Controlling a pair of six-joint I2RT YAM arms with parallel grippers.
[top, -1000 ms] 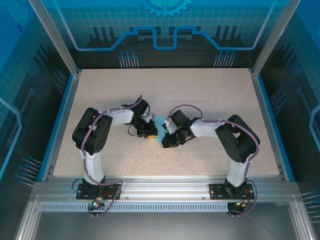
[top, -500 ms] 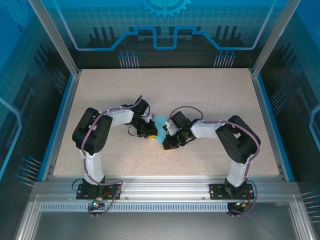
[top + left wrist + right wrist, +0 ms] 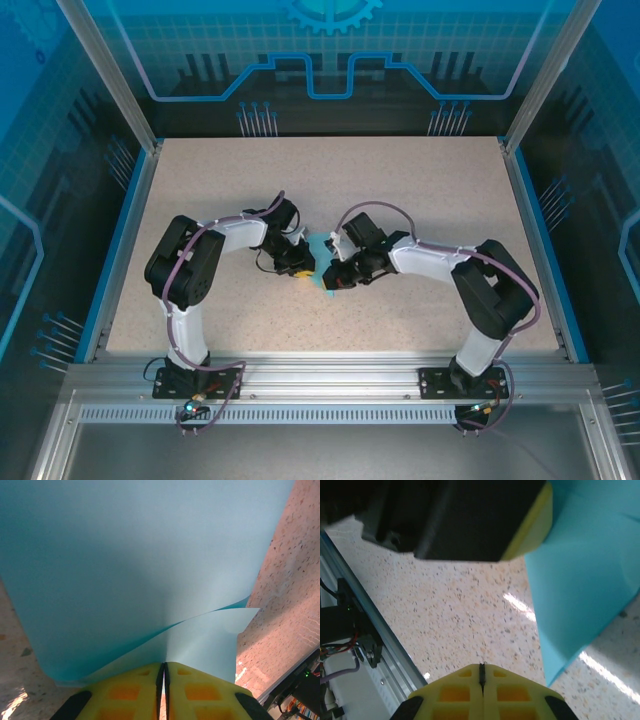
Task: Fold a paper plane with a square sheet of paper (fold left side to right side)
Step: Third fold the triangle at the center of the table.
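You are still early in the fold, by the look of it: the thin light-blue square sheet of paper (image 3: 150,555) sits around the middle of the speckled beige table (image 3: 400,190), a little toward the near edge, between the two arms. One layer arches loosely over a second layer beneath it. No pressed crease and no pointed dart shape can be made out, so the side-to-side fold appears begun but not flattened, and every later fold of the plane remains. Your left gripper (image 3: 164,666) has its yellow fingers (image 3: 200,690) drawn together with the two paper layers converging right at the tips, so it seems to be pinching the sheet's edge. Your right gripper (image 3: 481,669) has its fingers pressed tight against each other with nothing between them. It hovers over bare table, with the blue sheet just to one side and the left gripper's body close ahead of it. Compared with a second ago, the right arm has stretched out, its elbow swinging toward the right edge, and its jaws have finished closing. The left arm has not moved.
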